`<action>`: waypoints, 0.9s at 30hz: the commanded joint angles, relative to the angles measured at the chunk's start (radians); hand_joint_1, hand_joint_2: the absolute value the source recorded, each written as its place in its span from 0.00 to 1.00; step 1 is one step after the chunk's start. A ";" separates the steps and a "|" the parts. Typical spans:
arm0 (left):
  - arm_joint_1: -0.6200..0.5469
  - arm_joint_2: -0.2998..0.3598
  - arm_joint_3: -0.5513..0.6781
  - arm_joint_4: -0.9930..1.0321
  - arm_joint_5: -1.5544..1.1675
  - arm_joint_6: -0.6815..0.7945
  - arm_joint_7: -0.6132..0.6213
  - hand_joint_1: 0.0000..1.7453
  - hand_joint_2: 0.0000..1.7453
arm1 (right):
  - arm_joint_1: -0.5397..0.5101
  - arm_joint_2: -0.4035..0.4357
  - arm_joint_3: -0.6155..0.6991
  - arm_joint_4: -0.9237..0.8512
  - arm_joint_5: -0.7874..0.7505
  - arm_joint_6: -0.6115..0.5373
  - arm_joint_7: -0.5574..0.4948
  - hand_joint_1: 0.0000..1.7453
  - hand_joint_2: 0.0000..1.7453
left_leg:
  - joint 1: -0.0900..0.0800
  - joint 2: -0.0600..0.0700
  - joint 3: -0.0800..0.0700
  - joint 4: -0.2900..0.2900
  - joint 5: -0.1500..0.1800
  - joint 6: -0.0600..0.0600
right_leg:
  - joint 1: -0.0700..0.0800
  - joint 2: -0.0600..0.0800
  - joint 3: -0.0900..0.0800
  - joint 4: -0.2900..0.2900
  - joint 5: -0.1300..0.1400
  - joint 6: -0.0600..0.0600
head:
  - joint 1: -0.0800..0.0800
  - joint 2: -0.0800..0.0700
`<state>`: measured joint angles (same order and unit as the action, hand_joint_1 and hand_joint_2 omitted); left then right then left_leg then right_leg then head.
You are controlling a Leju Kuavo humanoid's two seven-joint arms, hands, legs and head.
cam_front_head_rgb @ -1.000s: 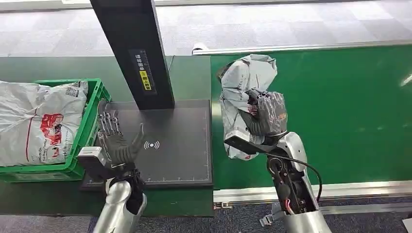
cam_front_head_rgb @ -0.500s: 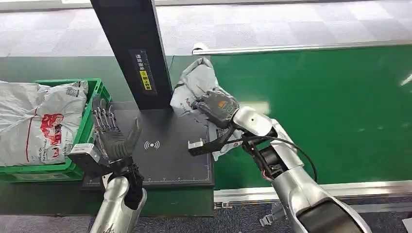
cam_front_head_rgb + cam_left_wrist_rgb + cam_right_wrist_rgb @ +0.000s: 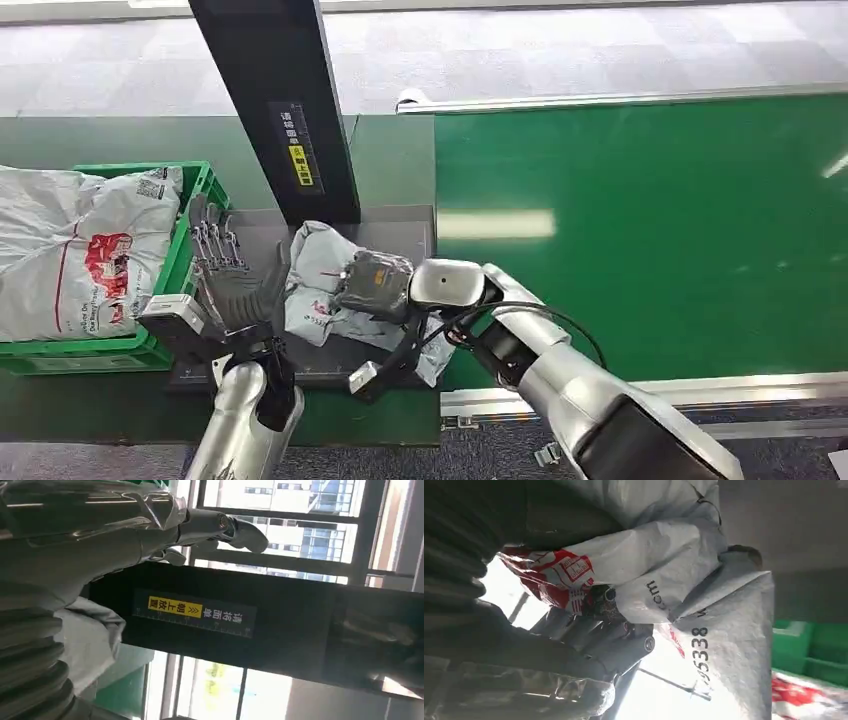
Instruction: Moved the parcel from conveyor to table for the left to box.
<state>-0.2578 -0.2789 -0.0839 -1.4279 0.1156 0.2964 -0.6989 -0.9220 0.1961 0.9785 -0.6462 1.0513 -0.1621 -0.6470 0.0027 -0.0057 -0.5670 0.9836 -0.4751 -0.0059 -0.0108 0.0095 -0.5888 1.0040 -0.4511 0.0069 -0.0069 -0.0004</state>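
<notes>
Parcel lay on desk, mid-frame; my right hand gripped it, left hand fingers spread, boxing pending.

Head cam overhead; wrist cams close-up.

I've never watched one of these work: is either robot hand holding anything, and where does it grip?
The right robot hand grips the grey parcel around its bunched middle, over the scanner pad. The left robot hand holds nothing.
</notes>
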 commanded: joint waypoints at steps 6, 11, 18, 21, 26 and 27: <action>-0.024 0.030 -0.013 0.046 0.016 0.008 0.001 0.00 1.00 | -0.069 0.019 0.341 0.084 0.095 -0.320 0.137 1.00 1.00 | 0.000 0.001 0.002 -0.001 0.000 -0.001 | 0.000 0.000 0.001 0.000 0.000 -0.001 | 0.000 0.000; -0.017 0.030 -0.010 0.043 0.014 -0.004 0.001 0.00 1.00 | -0.099 0.040 0.339 0.175 0.076 -0.350 0.165 0.00 1.00 | 0.000 0.001 0.002 -0.001 0.000 -0.001 | 0.000 0.000 0.001 0.000 0.000 0.000 | 0.000 0.000; -0.039 0.023 -0.011 0.067 0.007 -0.013 0.001 0.00 1.00 | -0.093 0.035 0.297 0.150 0.042 -0.489 0.152 0.00 1.00 | 0.000 0.000 0.001 -0.001 0.000 -0.001 | 0.000 -0.001 0.002 0.000 -0.001 -0.001 | 0.000 0.000; -0.039 0.023 -0.011 0.067 0.007 -0.013 0.001 0.00 1.00 | -0.093 0.035 0.297 0.150 0.042 -0.489 0.152 0.00 1.00 | 0.000 -0.001 0.002 -0.001 0.000 -0.001 | 0.000 -0.002 0.002 0.000 -0.001 -0.001 | 0.000 0.000; -0.041 0.019 -0.014 0.065 0.005 -0.014 0.001 0.00 1.00 | -0.077 0.027 0.240 0.119 -0.008 -0.536 0.156 0.00 1.00 | 0.000 -0.001 0.001 0.000 0.000 -0.001 | 0.000 -0.002 0.001 0.000 0.000 -0.001 | 0.000 0.000; -0.042 0.017 -0.012 0.063 0.004 -0.014 0.001 0.00 1.00 | -0.050 0.006 0.164 0.055 -0.030 -0.536 0.142 0.00 1.00 | 0.000 0.000 0.001 0.000 0.000 0.000 | 0.000 -0.001 0.000 0.000 0.000 0.000 | 0.000 0.000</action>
<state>-0.2645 -0.2758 -0.0965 -1.4240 0.1221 0.2838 -0.6989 -0.9716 0.2224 1.2428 -0.5493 1.0883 -0.6604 -0.4894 0.0028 -0.0057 -0.5666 0.9836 -0.4751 -0.0059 -0.0106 0.0095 -0.5887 1.0040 -0.4512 0.0069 -0.0069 -0.0004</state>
